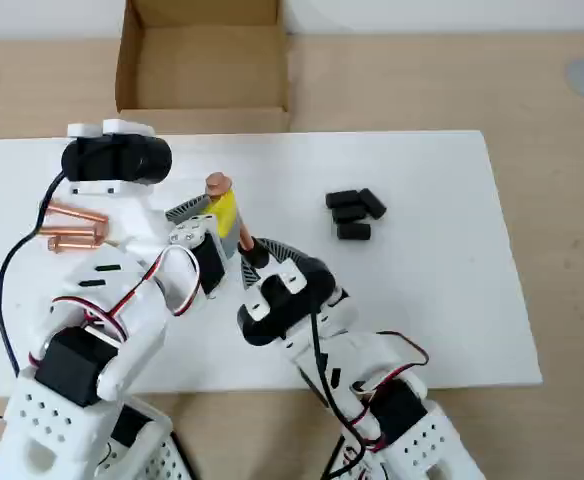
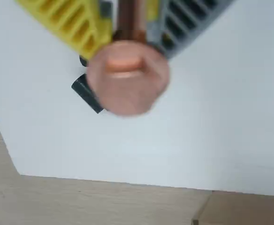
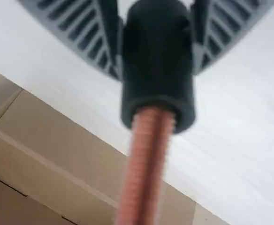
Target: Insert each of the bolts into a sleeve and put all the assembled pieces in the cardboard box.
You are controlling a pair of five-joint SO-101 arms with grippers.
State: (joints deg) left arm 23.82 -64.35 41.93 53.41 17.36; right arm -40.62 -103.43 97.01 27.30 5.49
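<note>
A wooden table (image 1: 562, 200) is being covered across its middle by a white board (image 1: 442, 320), and both arms are being propped at its near edge.

Just beyond the arm bases, over the board, the right gripper (image 3: 158, 47) is being kept clamped on a black sleeve (image 3: 158, 93): the two grey ribbed jaws are being pressed against the sleeve's sides. A threaded copper shaft is being shown coming out of the sleeve's open end.

That shaft belongs to the copper bolt (image 2: 127, 77), which is being gripped just below its round head by the left gripper (image 1: 215, 210), one yellow jaw and one grey jaw being closed on it. Bolt and sleeve are being held in line above the board, tilted, with the bolt's tip inside the sleeve.

Farther out, three loose copper bolts (image 1: 72, 240) are being left lying side by side near the board's left edge, and a cluster of spare black sleeves (image 1: 352, 212) is being left well apart on the right.

At the far edge, the open cardboard box (image 1: 207, 70) is being kept touching the board.
</note>
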